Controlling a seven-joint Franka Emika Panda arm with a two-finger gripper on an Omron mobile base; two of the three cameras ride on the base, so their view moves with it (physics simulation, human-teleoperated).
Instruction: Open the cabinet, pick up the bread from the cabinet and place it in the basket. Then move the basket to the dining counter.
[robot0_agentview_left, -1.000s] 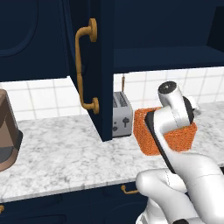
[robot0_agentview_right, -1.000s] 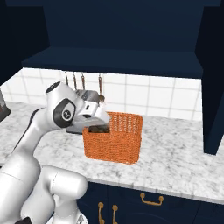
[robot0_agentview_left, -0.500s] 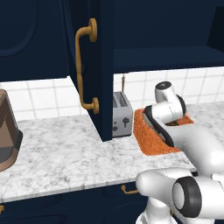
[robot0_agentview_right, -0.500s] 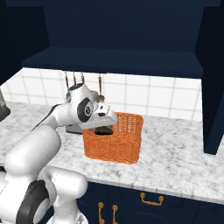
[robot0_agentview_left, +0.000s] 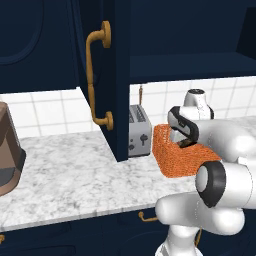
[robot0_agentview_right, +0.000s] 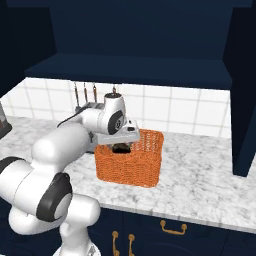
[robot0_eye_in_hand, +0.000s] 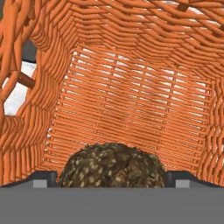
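Observation:
The orange basket (robot0_agentview_left: 176, 159) (robot0_agentview_right: 131, 164) stands on the marble worktop under the cabinet (robot0_agentview_right: 140, 35), whose navy door (robot0_agentview_left: 116, 75) hangs open. My gripper (robot0_agentview_right: 120, 148) (robot0_agentview_left: 185, 143) is over the basket at rim height, jaws closed on the bread. In the hand view the brown bread (robot0_eye_in_hand: 113, 164) is held between my two fingertips, above the basket's floor (robot0_eye_in_hand: 131, 100). The dining counter is out of view.
A silver toaster (robot0_agentview_left: 139, 131) stands just left of the basket, behind the open door's edge. A brown appliance (robot0_agentview_left: 7, 150) sits at the worktop's far left. Utensils (robot0_agentview_right: 85, 92) hang on the tiled wall. A second open door (robot0_agentview_right: 245, 100) juts out at the right.
The hand has carried the bread further over the basket, the arm folding forward over it. The jaws have stayed closed on the bread.

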